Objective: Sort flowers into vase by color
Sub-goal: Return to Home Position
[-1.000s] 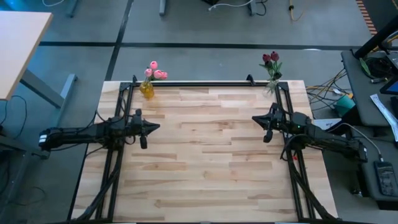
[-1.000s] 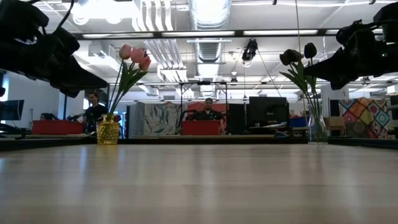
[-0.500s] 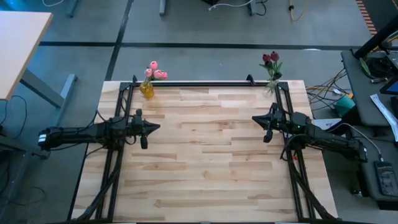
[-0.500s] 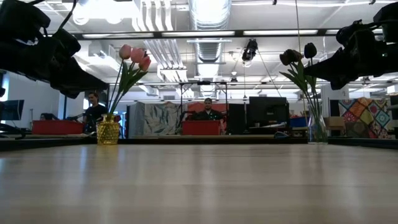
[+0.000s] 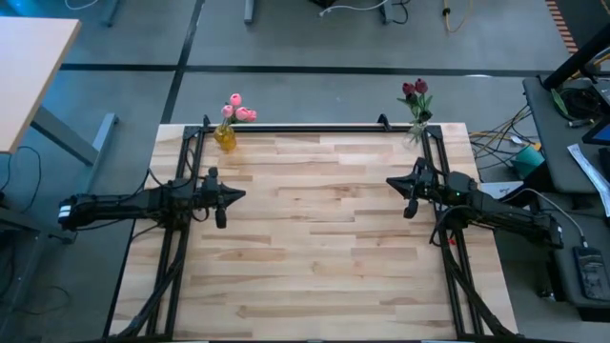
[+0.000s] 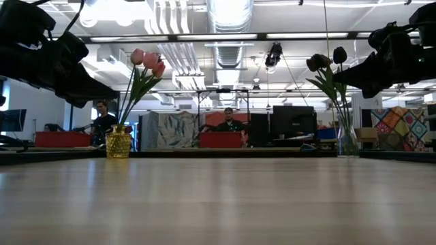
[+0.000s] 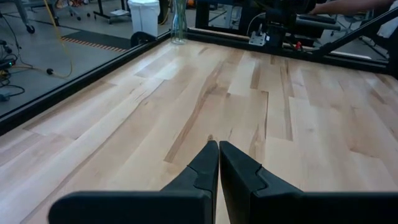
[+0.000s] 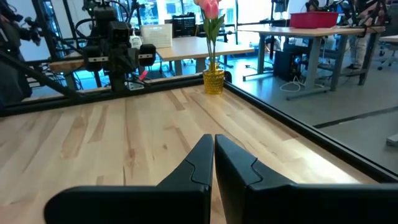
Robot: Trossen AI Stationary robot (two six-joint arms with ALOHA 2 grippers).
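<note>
Pink tulips (image 5: 238, 108) upper left in yellow vase (image 5: 225, 139), dark tulips (image 5: 414, 90) upper right. Light, floppy, probably slippery: pinch mid-stem. Left gripper (image 5: 240, 195), right gripper (image 5: 391, 183): fingers (image 7: 205, 163) clenched, empty.

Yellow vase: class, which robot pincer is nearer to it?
Left. The left pincer is on the same side of the table as the yellow vase; the right pincer is on the opposite side.

We see a grey floor (image 5: 114, 38), a pale desk (image 5: 24, 67) far left, ducts (image 6: 228, 13) and strip lights (image 6: 306, 35) along the ceiling.
</note>
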